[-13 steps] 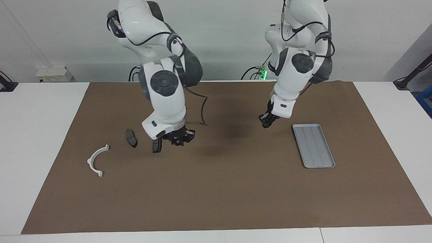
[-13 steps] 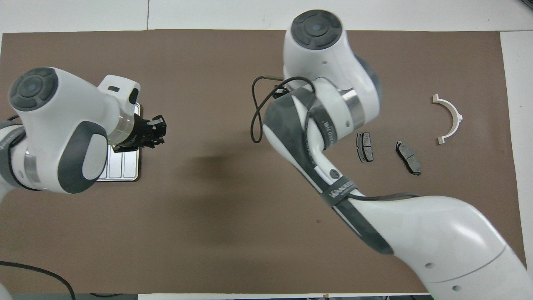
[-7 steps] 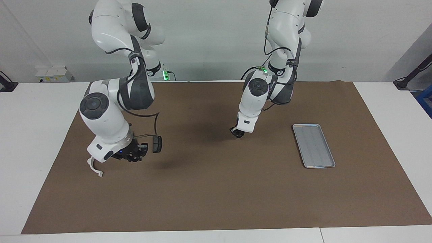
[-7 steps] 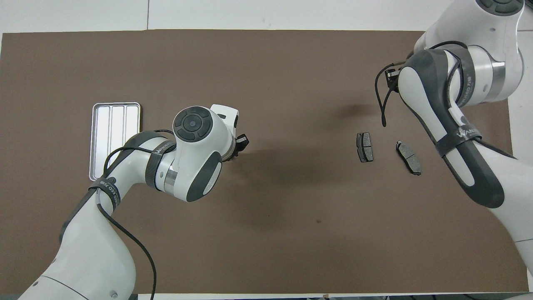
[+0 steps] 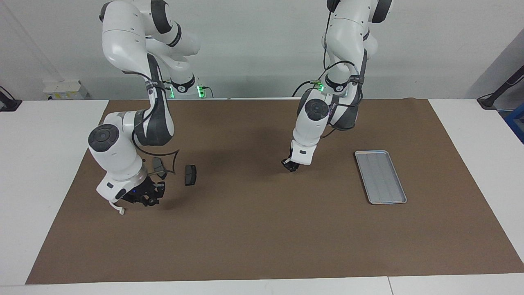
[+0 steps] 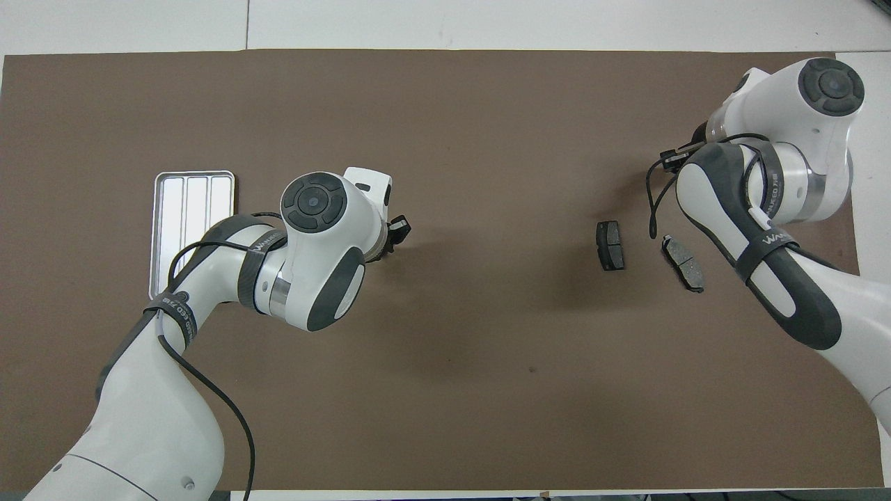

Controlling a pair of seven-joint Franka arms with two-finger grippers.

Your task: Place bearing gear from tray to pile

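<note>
The silver ribbed tray (image 5: pixel 380 177) lies empty toward the left arm's end of the table; it also shows in the overhead view (image 6: pixel 191 229). No bearing gear shows in either view. The pile has two dark brake pads (image 5: pixel 159 167) (image 5: pixel 190 175), also seen from overhead (image 6: pixel 610 245) (image 6: pixel 683 262), and a white half-ring bracket (image 5: pixel 119 210). My left gripper (image 5: pixel 290 165) (image 6: pixel 399 230) hangs low over the mat's middle. My right gripper (image 5: pixel 145 199) hangs low beside the bracket, and the arm hides most of it.
A brown mat (image 5: pixel 262 237) covers the white table. The right arm's cable loop (image 5: pixel 172 157) hangs near the brake pads. In the overhead view the right arm (image 6: pixel 766 209) covers the bracket and that end of the mat.
The left gripper went from beside the tray to the mat's middle. The right gripper swung from beside the brake pads to the bracket and sank a lot.
</note>
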